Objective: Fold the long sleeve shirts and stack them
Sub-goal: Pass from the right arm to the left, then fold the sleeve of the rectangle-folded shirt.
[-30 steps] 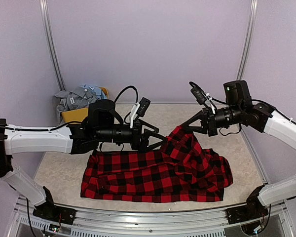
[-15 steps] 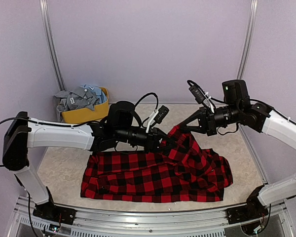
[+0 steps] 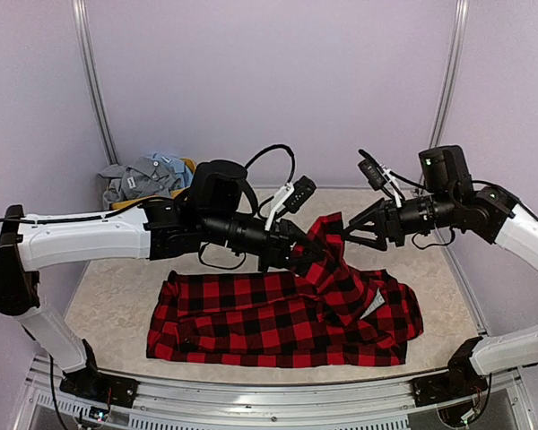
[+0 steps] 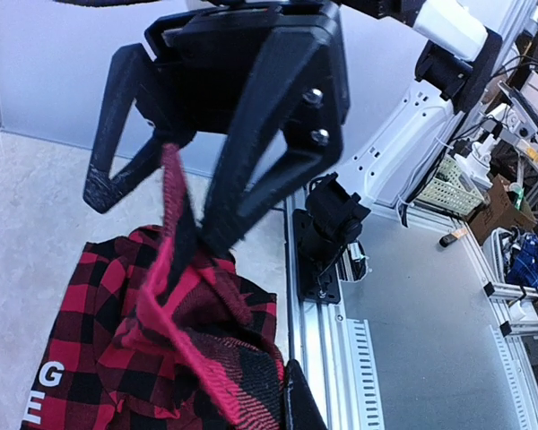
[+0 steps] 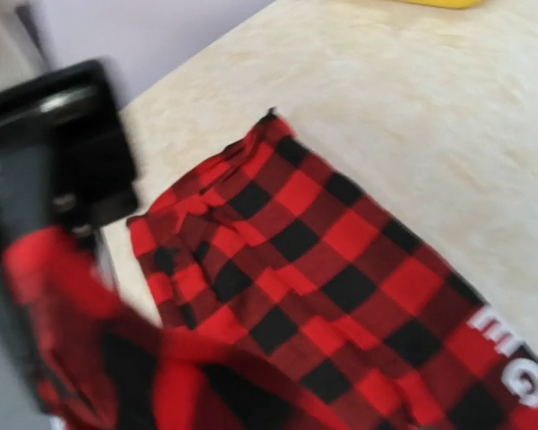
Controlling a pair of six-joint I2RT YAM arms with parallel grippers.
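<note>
A red-and-black check flannel shirt (image 3: 278,318) lies spread across the table's front, with one fold pulled up into a peak (image 3: 330,235). My left gripper (image 3: 312,258) is shut on that raised fold; in the left wrist view the bunched cloth (image 4: 161,358) sits against one of its black fingers (image 4: 301,408). My right gripper (image 3: 351,231) stands open just right of the peak. Its spread fingers show in the left wrist view (image 4: 157,210) with a red hem hanging loose between them. The right wrist view looks down on the flat flannel (image 5: 323,251).
Grey and pale blue shirts (image 3: 148,173) are heaped in a yellow tub (image 3: 134,205) at the back left. A white label (image 3: 374,303) shows on the flannel's right part. The metal table rail (image 4: 327,358) runs along the front edge.
My left gripper reached right, shut on the raised fold and lifted it. My right gripper let go, opened and drew back slightly to the right.
</note>
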